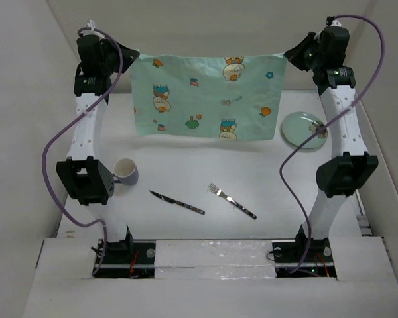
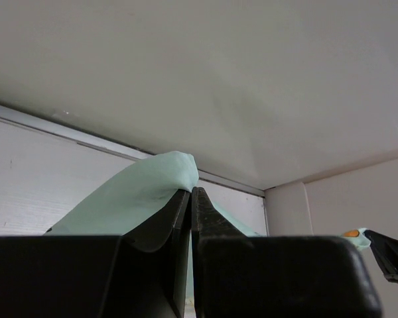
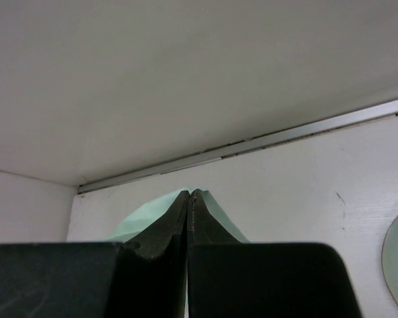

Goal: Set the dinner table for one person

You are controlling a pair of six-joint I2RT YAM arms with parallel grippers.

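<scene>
Surface: white surface (image 1: 265, 179), walled in white, under both arms.
Near centre: knife (image 1: 177, 202) and fork (image 1: 232, 201), flat, apart, both slanted.
Left: white cup (image 1: 125, 171), just beside left arm.
Far right: pale green plate (image 1: 304, 129), flat.
Back, raised: mint cartoon-print placemat (image 1: 205, 96), hanging spread.
Left pincer (image 2: 190, 192): clenched on placemat's top left corner.
Right pincer (image 3: 189, 193): clenched on top right corner.

Soft even light, faint shadows
</scene>
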